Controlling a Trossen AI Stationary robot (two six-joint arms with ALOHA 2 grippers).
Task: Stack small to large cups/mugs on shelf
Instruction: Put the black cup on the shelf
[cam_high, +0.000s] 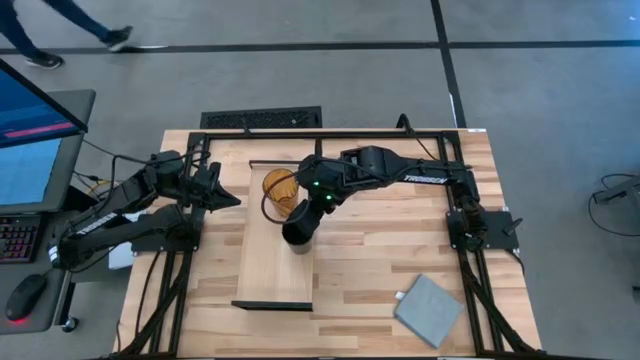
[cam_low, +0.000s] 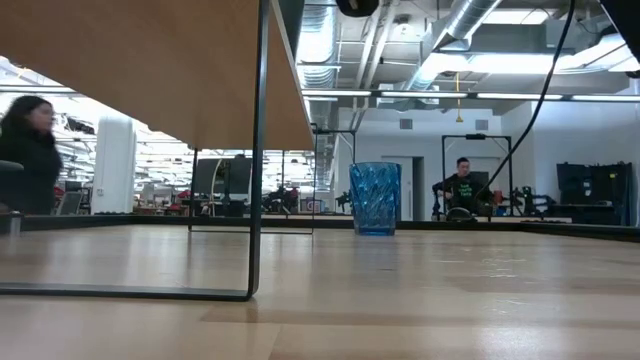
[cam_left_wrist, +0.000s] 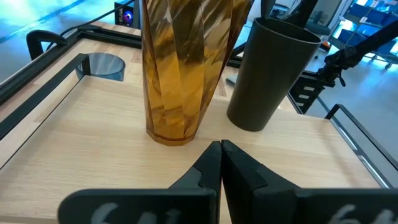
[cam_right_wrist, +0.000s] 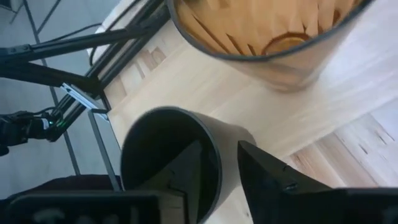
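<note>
The amber cup (cam_high: 280, 190) stands upright on the pale shelf board (cam_high: 265, 270), near its far end; it also shows in the left wrist view (cam_left_wrist: 180, 68). The black cup (cam_high: 298, 230) stands just beside it on the shelf, with my right gripper (cam_right_wrist: 221, 171) part open astride its rim. My left gripper (cam_left_wrist: 221, 155) is shut and empty, level at the shelf's left side and pointing at the amber cup (cam_right_wrist: 273, 37). The blue cup (cam_low: 375, 198) stands on the table beyond the shelf; in the high view my right arm hides it. My right gripper is part open astride the black cup's rim wall (cam_right_wrist: 217, 162), with one finger (cam_right_wrist: 186, 177) inside the cup and the other (cam_right_wrist: 267, 177) outside. The fingers come from above, pointing down. The cup (cam_left_wrist: 267, 74) is about upright, its base on the shelf board next to the amber cup.
A flat grey square pad (cam_high: 430, 308) lies on the table at the near right. The shelf board is raised on a dark frame (cam_low: 255, 150) above the slatted tabletop. Its near half (cam_high: 270, 280) is bare. People show in the room beyond.
</note>
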